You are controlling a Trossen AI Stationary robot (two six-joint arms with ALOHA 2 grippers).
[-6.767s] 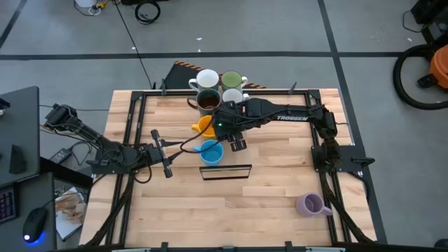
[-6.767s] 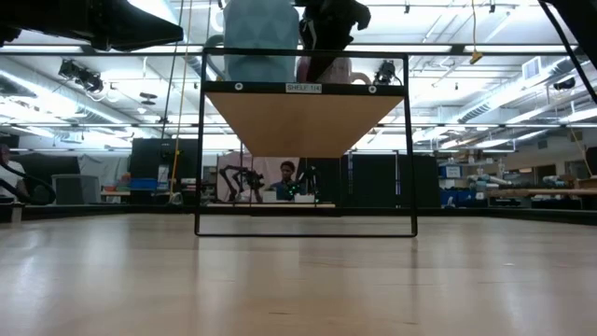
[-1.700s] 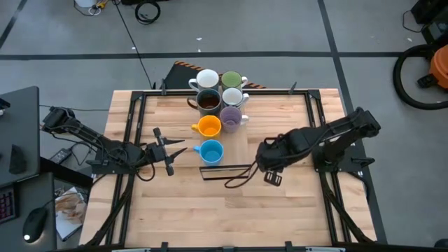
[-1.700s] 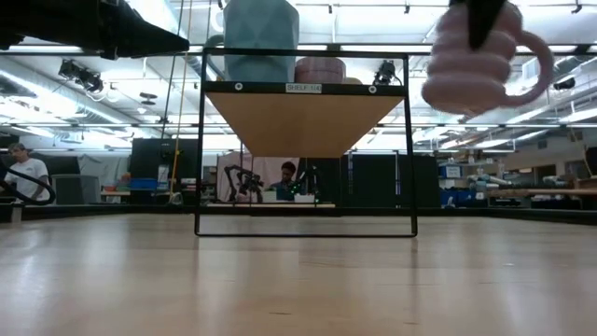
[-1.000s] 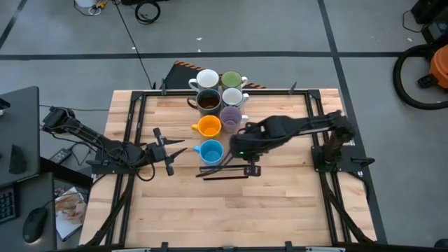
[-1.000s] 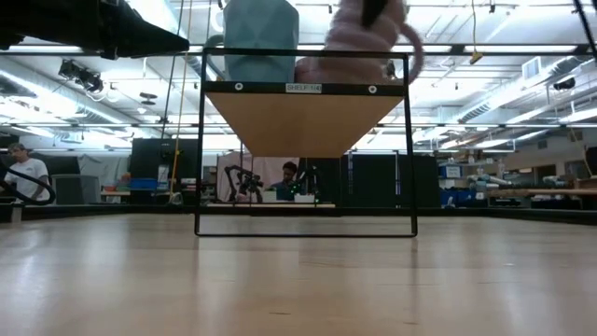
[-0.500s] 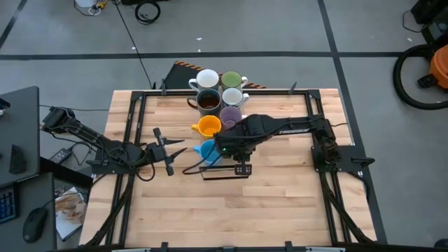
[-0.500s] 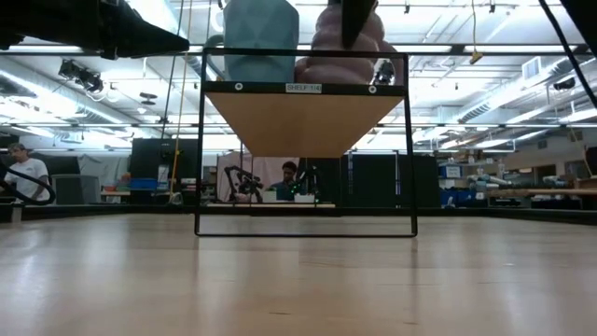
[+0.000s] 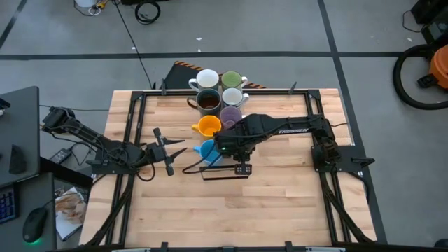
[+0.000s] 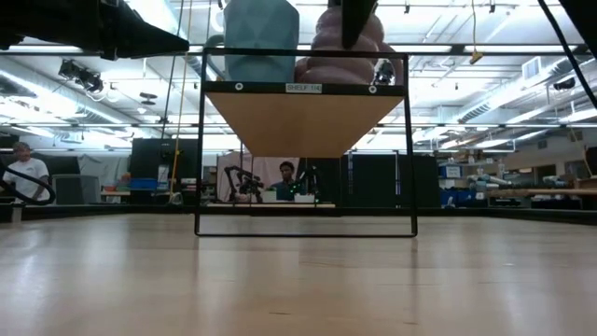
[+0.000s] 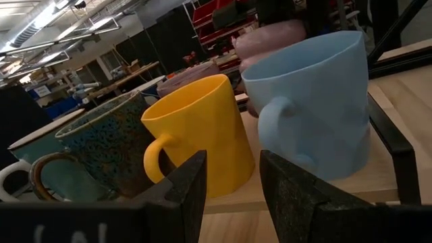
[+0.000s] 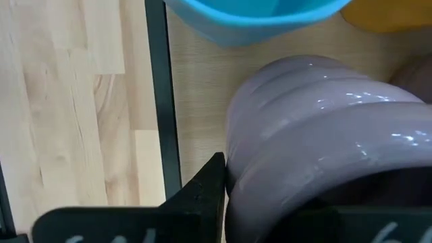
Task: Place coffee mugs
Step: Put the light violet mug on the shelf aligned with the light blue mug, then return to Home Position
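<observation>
Several coffee mugs stand on a black-framed wooden shelf (image 10: 303,117): white (image 9: 206,78), green (image 9: 232,79), dark (image 9: 208,101), white (image 9: 232,96), purple (image 9: 231,114), orange (image 9: 208,127) and blue (image 9: 206,150). My right gripper (image 9: 225,145) is shut on a ribbed light purple mug (image 10: 343,54) beside the blue mug (image 10: 261,39); in the high view the arm hides it. My left gripper (image 11: 243,196) hangs open left of the shelf, facing the blue (image 11: 317,101) and orange (image 11: 199,135) mugs. My right gripper comes at the purple mug from above, fingers pointing down. One finger (image 12: 202,192) lies against the outside of the ribbed wall (image 12: 270,155); the mug hides the other. The mug is upright, its base (image 10: 343,80) at the shelf top; whether it rests there I cannot tell.
The shelf stands at the middle of the table's far half, its front bar (image 9: 225,175) toward the near side. Bare wooden tabletop (image 9: 231,217) lies in front of it. Black frame rails (image 9: 129,140) run along the table's sides. People show in the room behind.
My right gripper has carried the purple mug toward the table's left edge and up from the tabletop, to the shelf top beside the blue mug. For the last half second it has kept still there.
</observation>
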